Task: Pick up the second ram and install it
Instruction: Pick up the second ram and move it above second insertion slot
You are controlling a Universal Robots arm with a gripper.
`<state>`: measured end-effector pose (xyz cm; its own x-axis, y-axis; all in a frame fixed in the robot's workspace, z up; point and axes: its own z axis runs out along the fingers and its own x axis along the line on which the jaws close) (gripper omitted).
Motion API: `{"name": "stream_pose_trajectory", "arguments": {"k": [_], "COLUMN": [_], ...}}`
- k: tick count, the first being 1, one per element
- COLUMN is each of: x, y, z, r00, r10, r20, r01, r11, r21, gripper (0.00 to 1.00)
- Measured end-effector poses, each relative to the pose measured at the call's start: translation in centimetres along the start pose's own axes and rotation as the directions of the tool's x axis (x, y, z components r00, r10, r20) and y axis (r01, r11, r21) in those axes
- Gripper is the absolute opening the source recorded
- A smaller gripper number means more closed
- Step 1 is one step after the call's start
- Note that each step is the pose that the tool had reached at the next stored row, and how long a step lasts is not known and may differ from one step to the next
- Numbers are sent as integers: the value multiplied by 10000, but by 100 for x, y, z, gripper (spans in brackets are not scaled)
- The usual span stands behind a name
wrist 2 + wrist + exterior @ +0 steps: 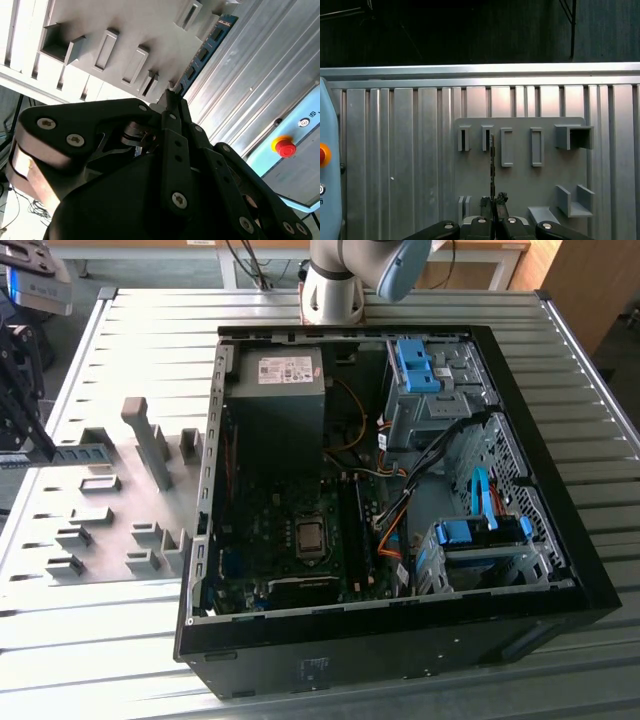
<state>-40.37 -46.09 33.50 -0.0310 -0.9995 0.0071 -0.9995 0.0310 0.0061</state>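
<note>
At the grey fixture plate (520, 185), end effector (493, 201) clamping second ram (492, 165)

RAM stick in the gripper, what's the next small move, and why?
Probably a short, straight lift. The gripper looks shut on the RAM stick, which runs edge-on close over the grey fixture plate, near its raised blocks. Whether it is already free of them is unclear, so rising before heading toward the open computer case seems safest.

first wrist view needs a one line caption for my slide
Gripper shut on the second ram, seen edge-on, with the grey fixture plate on the ribbed metal table behind it.
</note>
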Motion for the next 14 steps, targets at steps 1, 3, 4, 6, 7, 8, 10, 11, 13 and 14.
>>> {"name": "stream_pose_trajectory", "arguments": {"k": [1, 3, 4, 6, 7, 8, 10, 11, 13, 14], "x": [0, 0, 0, 1, 1, 1, 1, 1, 1, 1], "y": [0, 0, 0, 1, 1, 1, 1, 1, 1, 1], "z": [-17, -45, -55, -75, -83, -92, -106, -115, -130, -140], "r00": [10000, 10000, 10000, 10000, 10000, 10000, 10000, 10000, 10000, 10000], "r10": [0, 1, 0, 1, 0, 1, 0, 0, 0, 0], "r20": [0, 0, 0, 0, 0, 0, 1, 0, 0, 0], "r01": [0, -1, 0, -1, 0, -1, 0, 0, 0, 0], "r11": [10000, 10000, 10000, 10000, 10000, 10000, 10000, 10000, 10000, 10000], "r21": [0, 0, -1, 0, 0, 0, 1, -1, 0, -1], "gripper": [14, 14, 14, 14, 14, 14, 14, 14, 14, 14]}}
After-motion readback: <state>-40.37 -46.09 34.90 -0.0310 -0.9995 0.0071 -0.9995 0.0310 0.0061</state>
